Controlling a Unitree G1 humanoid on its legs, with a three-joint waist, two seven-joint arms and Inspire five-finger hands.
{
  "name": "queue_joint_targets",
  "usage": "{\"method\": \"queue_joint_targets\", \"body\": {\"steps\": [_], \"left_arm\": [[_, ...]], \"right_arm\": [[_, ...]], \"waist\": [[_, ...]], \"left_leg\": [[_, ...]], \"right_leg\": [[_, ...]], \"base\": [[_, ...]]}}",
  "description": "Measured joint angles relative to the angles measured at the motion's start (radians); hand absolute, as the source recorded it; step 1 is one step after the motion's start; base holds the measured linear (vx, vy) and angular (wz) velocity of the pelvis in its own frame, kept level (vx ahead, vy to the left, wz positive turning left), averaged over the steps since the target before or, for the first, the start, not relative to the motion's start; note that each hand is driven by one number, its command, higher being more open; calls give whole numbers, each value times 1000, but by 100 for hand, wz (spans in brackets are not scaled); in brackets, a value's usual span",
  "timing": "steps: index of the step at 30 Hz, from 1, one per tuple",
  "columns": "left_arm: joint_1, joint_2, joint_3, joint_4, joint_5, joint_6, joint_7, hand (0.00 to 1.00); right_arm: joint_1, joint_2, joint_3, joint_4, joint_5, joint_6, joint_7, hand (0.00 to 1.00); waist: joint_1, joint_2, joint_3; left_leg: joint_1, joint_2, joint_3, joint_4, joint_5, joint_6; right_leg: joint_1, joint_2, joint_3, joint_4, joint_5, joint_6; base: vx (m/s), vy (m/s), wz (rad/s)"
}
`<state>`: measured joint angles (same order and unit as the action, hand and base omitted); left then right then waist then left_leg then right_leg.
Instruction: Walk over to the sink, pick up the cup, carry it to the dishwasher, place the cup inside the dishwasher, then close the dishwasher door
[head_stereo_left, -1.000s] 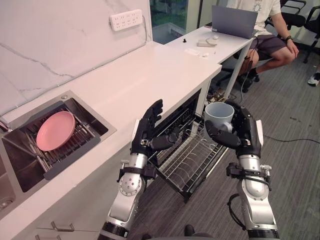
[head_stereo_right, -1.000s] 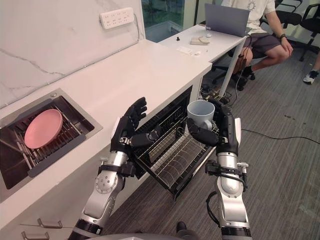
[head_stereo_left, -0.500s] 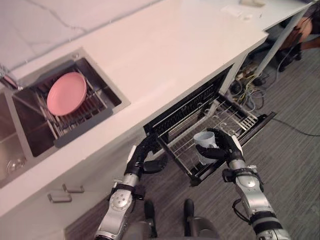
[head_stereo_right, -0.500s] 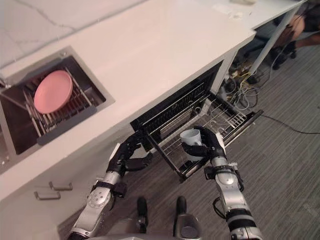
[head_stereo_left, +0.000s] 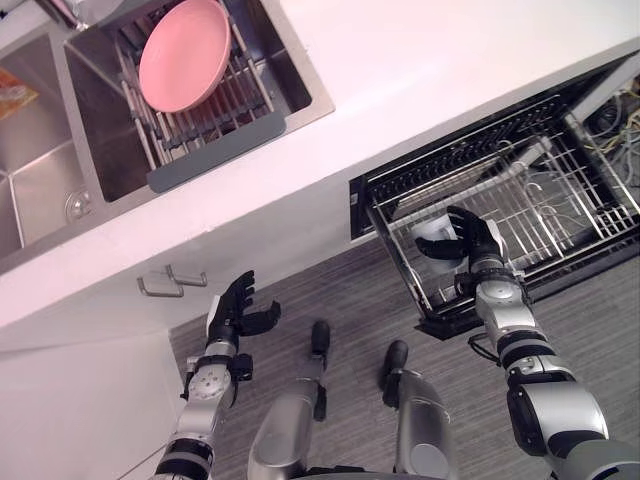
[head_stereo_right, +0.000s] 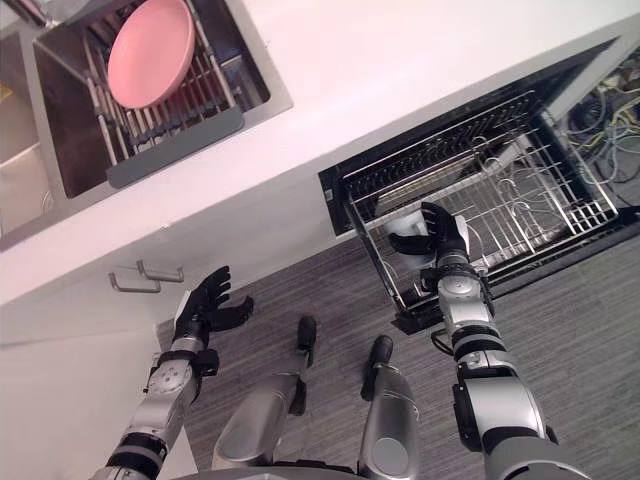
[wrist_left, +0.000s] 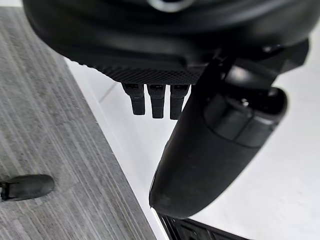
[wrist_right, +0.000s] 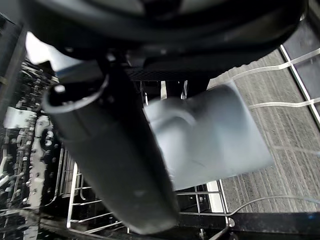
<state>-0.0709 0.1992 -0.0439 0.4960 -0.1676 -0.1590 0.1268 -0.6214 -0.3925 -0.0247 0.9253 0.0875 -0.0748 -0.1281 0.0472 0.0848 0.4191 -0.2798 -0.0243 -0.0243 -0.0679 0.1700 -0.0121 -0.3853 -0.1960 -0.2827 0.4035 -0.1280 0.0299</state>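
Head camera has pitched down hard since a second ago, so the whole view shifted. Beyond that, the right robot hand (head_stereo_left: 472, 242) has come down with the cup (head_stereo_left: 432, 238) to sit low over the near left corner of the pulled-out dishwasher rack (head_stereo_left: 545, 195). The left robot hand (head_stereo_left: 235, 308) has dropped away from the dishwasher and hangs by the cabinet front near the drawer handles (head_stereo_left: 175, 283), fingers loose, holding nothing. Right fingers and thumb are wrapped round the cup; we can't tell if its base touches the wires yet. We'd call this the placing step, nearly done. To do it well: settle the cup on the wires before letting go, release slowly, lift straight out so nothing snags. The rack likely needs pushing in before the door (head_stereo_left: 585, 272) swings up. Surroundings: white bench (head_stereo_left: 450, 60), steel sink (head_stereo_left: 55, 175) with a pink plate (head_stereo_left: 185, 55) on a drain rack, grey striped floor (head_stereo_left: 620, 345), loose cables (head_stereo_left: 625, 100) past the dishwasher.
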Motion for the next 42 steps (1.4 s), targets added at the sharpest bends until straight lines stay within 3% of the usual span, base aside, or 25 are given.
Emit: {"method": "queue_joint_targets", "body": {"steps": [6, 11, 15, 18, 19, 20, 21, 22, 25, 28, 32, 33, 35, 36, 37, 40, 41, 42], "left_arm": [[-12, -8, 0, 20, 2, -1, 4, 90], [18, -38, 0, 15, 14, -1, 4, 90], [39, -46, 1, 12, 32, 0, 4, 90], [59, -61, 8, 15, 50, 6, 2, 90], [63, -71, 9, 19, 51, 11, 1, 90], [64, -79, 10, 25, 51, 12, -1, 90], [65, -84, 15, 27, 52, 12, -1, 90], [68, -91, 22, 33, 53, 12, 0, 90], [69, -91, 26, 63, 54, 16, 2, 90], [85, -90, 25, 76, 77, 16, 4, 90], [116, -91, 16, 131, 93, 23, 4, 90], [126, -94, 13, 152, 112, 26, 1, 90], [134, -93, 12, 177, 129, 27, 1, 90], [137, -90, 11, 179, 132, 30, 1, 90], [154, -87, -2, 182, 132, 31, 5, 90], [151, -76, -3, 198, 134, 32, 6, 90], [151, -78, -6, 218, 139, 32, 5, 90], [157, -80, -7, 220, 146, 32, 3, 90]], "right_arm": [[30, 9, -11, -70, 1, 4, -21, 90], [244, 56, -60, -460, -56, 3, -65, 90], [405, 108, -88, -659, -116, -5, -77, 90], [576, 158, -108, -790, -137, -6, -75, 90], [633, 177, -123, -830, -154, -5, -72, 90], [671, 191, -129, -868, -165, -5, -72, 90], [681, 194, -128, -885, -172, -5, -72, 90], [693, 200, -128, -926, -183, -5, -71, 90], [746, 220, -116, -1085, -245, -8, -62, 90], [809, 242, -141, -1163, -281, 14, -68, 90], [840, 244, -153, -1164, -291, 54, -77, 90], [851, 244, -164, -1164, -291, 69, -79, 90], [865, 233, -169, -1164, -291, 104, -91, 90], [877, 222, -169, -1163, -291, 119, -93, 90], [910, 203, -168, -1163, -291, 135, -91, 90], [957, 143, -164, -1165, -301, 136, -86, 90], [992, 108, -164, -1173, -317, 136, -84, 90], [1017, 92, -164, -1180, -327, 136, -84, 90]], "waist": [[-2, 0, 5], [-11, -5, 9], [-28, -18, 9], [-49, -51, 6], [-63, -58, 5], [-83, -58, 5], [-89, -59, 5], [-89, -63, 3], [-109, -63, -7], [-123, -80, -39], [-161, -100, -54], [-173, -105, -57], [-197, -109, -61], [-212, -106, -66], [-236, -99, -98], [-272, -97, -103], [-290, -94, -120], [-294, -100, -133]], "left_leg": [[4, 1, -2, -2, 0, -1], [60, -1, -6, -18, -8, -5], [88, -3, -21, -18, -21, -3], [109, -12, -15, 2, -47, 3], [106, 6, 69, 30, -68, 11], [95, 51, 231, 95, -98, 12], [90, 73, 298, 126, -112, 16], [83, 106, 426, 186, -144, 37], [112, 223, 763, 351, -273, 49], [98, 226, 747, 444, -336, 51], [135, 177, 712, 475, -396, 67], [164, 148, 702, 475, -415, 74], [205, 114, 669, 461, -433, 78], [226, 101, 648, 441, -438, 88], [229, 92, 615, 412, -434, 95], [261, 79, 567, 352, -404, 90], [255, 77, 549, 346, -387, 72], [250, 72, 541, 349, -387, 68]], "right_leg": [[1, 2, 0, 4, -6, -2], [52, -4, -6, 10, -26, 4], [94, -14, -36, 19, -52, 8], [143, -46, -83, 49, -93, 13], [175, -62, -117, 51, -101, 16], [202, -74, -152, 51, -101, 15], [213, -79, -161, 52, -101, 15], [224, -88, -163, 55, -102, 16], [279, -108, -203, 36, -104, 37], [326, -136, -237, 26, -116, 63], [382, -196, -249, 71, -114, 74], [382, -238, -229, 146, -108, 76], [339, -263, -101, 299, -58, 7], [285, -253, 5, 377, -35, -3], [218, -168, 161, 418, -109, 32], [155, -13, 313, 307, -193, 37], [141, 36, 356, 205, -188, 38], [142, 46, 365, 132, -164, 34]], "base": [[10, -11, 0], [7, -12, 2], [14, -46, 22], [66, -48, 52], [56, -15, 79], [40, 9, 79], [57, 83, 54], [75, 129, 20], [117, 112, 34], [130, 141, 56], [143, 165, 34], [112, 193, 30], [101, 174, 42], [94, 106, 59], [124, 60, 65], [100, -51, 52], [97, -112, 56], [68, -87, 52]]}}
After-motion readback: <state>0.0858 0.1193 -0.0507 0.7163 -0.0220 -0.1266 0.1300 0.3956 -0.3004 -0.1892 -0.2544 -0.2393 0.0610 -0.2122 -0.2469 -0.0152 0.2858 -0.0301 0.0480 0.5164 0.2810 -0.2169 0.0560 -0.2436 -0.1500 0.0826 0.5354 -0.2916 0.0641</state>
